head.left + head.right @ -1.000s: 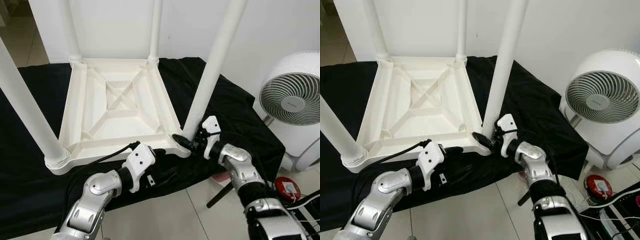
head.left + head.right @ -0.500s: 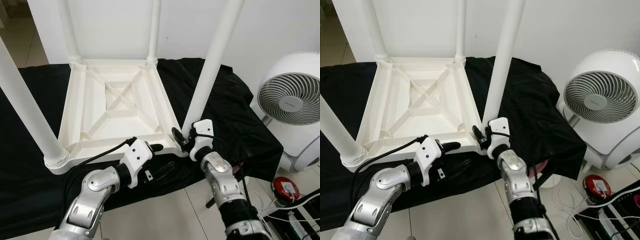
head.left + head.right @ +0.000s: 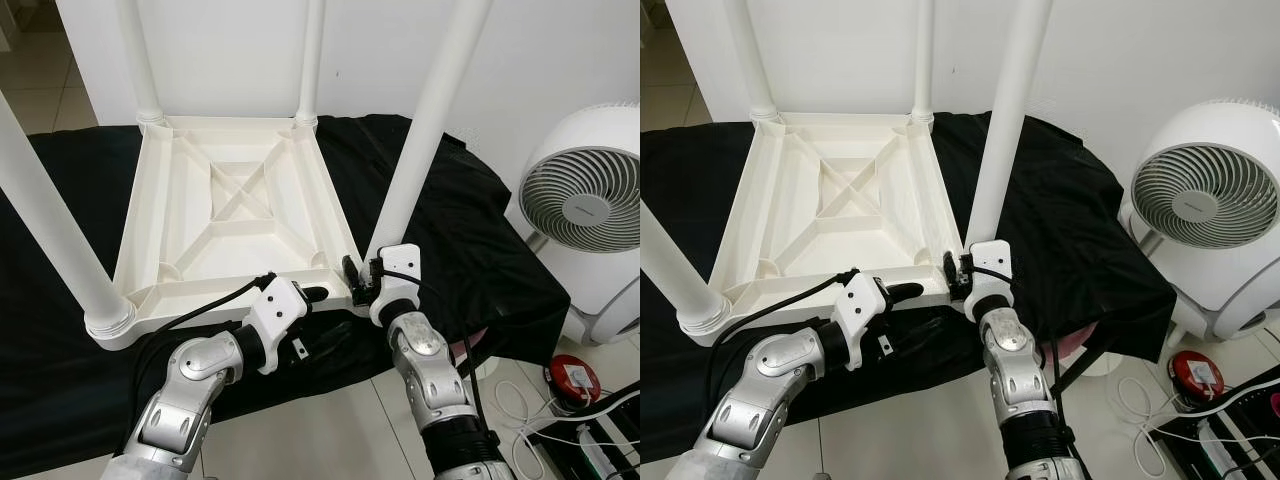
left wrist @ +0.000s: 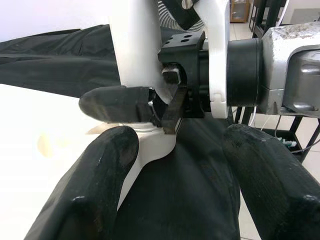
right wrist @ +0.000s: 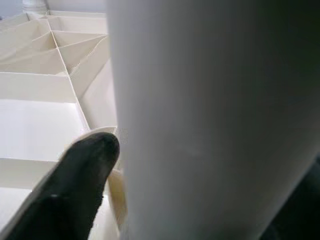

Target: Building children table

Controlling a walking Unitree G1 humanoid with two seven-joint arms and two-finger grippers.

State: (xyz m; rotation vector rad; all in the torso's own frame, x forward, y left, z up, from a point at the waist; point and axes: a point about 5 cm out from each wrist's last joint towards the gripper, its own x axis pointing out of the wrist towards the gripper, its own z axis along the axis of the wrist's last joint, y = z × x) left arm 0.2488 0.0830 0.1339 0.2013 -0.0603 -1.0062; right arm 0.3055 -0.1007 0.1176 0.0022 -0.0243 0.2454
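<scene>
A white plastic children's table (image 3: 150,180) lies upside down on a black cloth, with its legs pointing up. My right gripper (image 3: 363,280) is at the near right corner, shut on the base of the near right leg (image 3: 425,130). In the right wrist view one black finger (image 5: 75,175) presses against that leg (image 5: 210,120). My left gripper (image 3: 315,297) is just left of it at the table's front rim. In the left wrist view it stands open (image 4: 182,145), its fingers spread on either side of the table corner (image 4: 150,150).
The black cloth (image 3: 470,230) covers a low platform that ends just before my arms. A white round fan (image 3: 585,205) stands on the floor at the right. A red object (image 3: 573,372) and cables lie on the tiles near it. The near left leg (image 3: 50,220) rises at the left.
My right forearm has swung from the right side to straight below the corner, with the gripper turning round the leg base. The left gripper has edged forward.
</scene>
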